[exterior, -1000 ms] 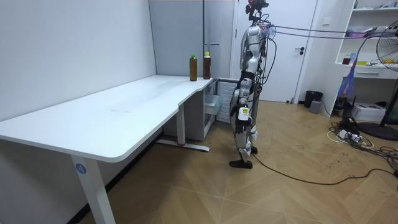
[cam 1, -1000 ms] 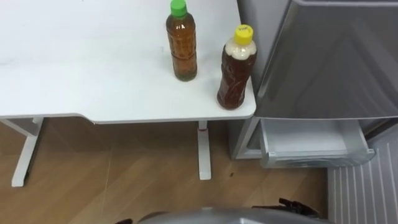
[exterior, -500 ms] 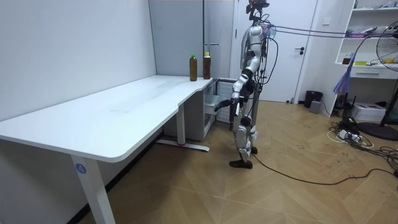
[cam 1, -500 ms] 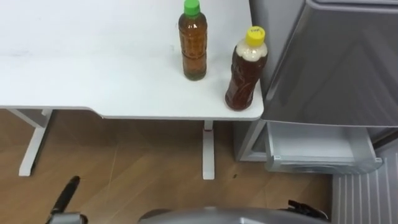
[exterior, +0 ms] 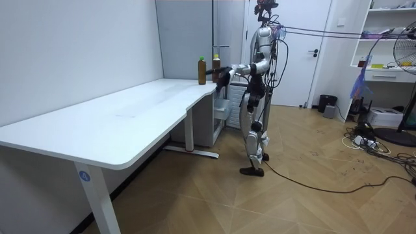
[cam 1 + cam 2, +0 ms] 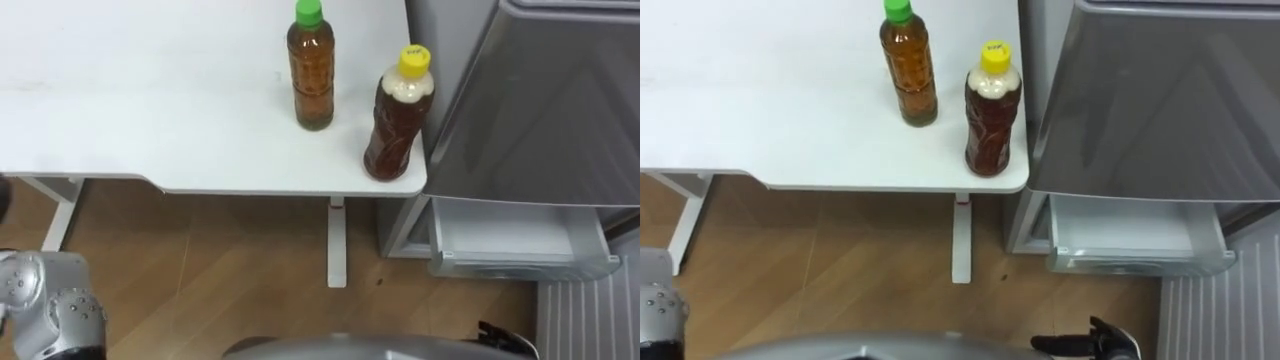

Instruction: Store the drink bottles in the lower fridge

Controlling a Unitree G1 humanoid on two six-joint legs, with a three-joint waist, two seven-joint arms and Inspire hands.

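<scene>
Currently the green-capped bottle (image 6: 311, 68) and yellow-capped bottle (image 6: 398, 118) stand upright on the surface (image 6: 150, 110). Left hand (image 5: 223, 75) is raised near them; its fingers are open.

You have open desk (image 6: 150, 120) left of the green-capped bottle (image 6: 311, 70) and in front of it to the edge. Only a narrow gap parts it from the yellow-capped bottle (image 6: 398, 115), which stands at the desk's right front corner, just beside the fridge (image 6: 540, 110), so its right side is tight. Below, the lower drawer (image 6: 510, 240) stands pulled out, with the desk leg (image 6: 337, 245) near its left.
</scene>
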